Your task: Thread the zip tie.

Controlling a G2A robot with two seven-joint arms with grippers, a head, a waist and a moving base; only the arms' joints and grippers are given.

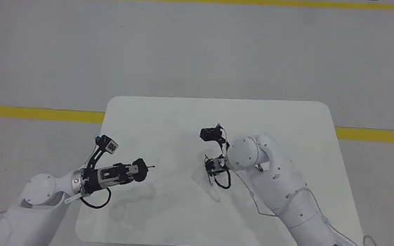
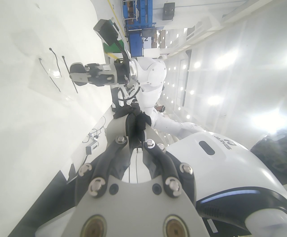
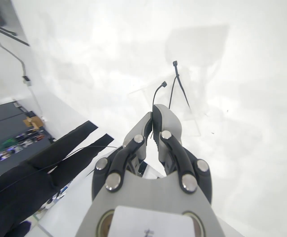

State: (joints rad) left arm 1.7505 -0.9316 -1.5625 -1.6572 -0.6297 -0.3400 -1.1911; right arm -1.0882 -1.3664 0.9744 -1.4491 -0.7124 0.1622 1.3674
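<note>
Mid-table, slightly right of centre: right claw [image 3: 153, 116] is clamped on one zip tie [image 3: 157, 93]. The pads pinch the strap partway along, the head end sticks out past the tips, and the tail runs back between the pads. Two spare ties [image 3: 180, 85] lie flat just beyond it, on what looks like a clear sheet [image 3: 195, 128]. Left claw [image 1: 142, 167] sits near-left over the table [image 1: 288, 131], well apart, fingers together; can't tell if anything's in it. Handling guess: the tie is featherweight, thin, springy plastic. It will bend under side load, wag wherever unsupported, and being slick may twist in the pads. For threading I'd want one grip right behind the head to steady the slot, and the other close to the tail tip so the free length stays short and stiff. Current hold looks mid-strap, so it probably needs a regrip or a handoff.
</note>
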